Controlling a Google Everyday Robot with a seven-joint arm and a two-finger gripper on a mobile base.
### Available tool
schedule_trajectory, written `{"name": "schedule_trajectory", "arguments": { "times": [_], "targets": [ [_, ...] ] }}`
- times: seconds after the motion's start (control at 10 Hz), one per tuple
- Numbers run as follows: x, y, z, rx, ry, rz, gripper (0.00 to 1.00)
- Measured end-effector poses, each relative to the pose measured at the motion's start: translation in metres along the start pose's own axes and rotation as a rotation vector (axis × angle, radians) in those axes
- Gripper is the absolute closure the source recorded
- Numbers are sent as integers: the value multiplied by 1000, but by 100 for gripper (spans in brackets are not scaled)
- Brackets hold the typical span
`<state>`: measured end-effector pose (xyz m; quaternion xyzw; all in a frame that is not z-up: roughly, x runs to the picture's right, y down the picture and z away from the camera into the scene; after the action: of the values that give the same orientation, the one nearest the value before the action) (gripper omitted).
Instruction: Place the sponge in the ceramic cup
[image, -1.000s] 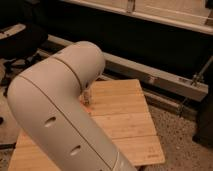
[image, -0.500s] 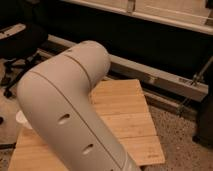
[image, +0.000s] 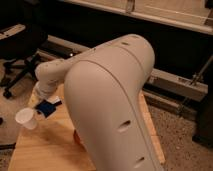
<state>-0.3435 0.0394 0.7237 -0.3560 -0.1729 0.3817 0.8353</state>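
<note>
My arm's big white shell fills the middle of the camera view, and its forearm reaches left and down to the gripper (image: 48, 104). The gripper is shut on the sponge (image: 44, 109), a small deep-blue pad that hangs well above the wooden table (image: 42, 150). The ceramic cup (image: 26, 119), small, white and upright, stands on the table's left edge. It sits just left of and slightly below the sponge, with a narrow gap between them. The arm hides most of the table behind it.
A sliver of a copper-brown object (image: 76, 138) peeks out from under the arm. A black office chair (image: 15, 47) stands at the far left. A metal rail (image: 175, 82) runs behind the table, and speckled floor (image: 187, 142) lies to the right.
The arm's big shell has swung right and the wrist has come out from behind it. The gripper has shut and now holds the blue sponge beside the white cup.
</note>
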Motion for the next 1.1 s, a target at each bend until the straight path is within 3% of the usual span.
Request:
{"name": "schedule_trajectory", "arguments": {
  "times": [0.2,0.5,0.8,1.1],
  "targets": [
    [-28,31,-16,-76,-110,-78,100],
    [-45,67,-19,-164,-215,-184,100],
    [-45,74,-4,-169,-258,-261,100],
    [-49,72,16,-161,-299,-274,100]
  ]
}}
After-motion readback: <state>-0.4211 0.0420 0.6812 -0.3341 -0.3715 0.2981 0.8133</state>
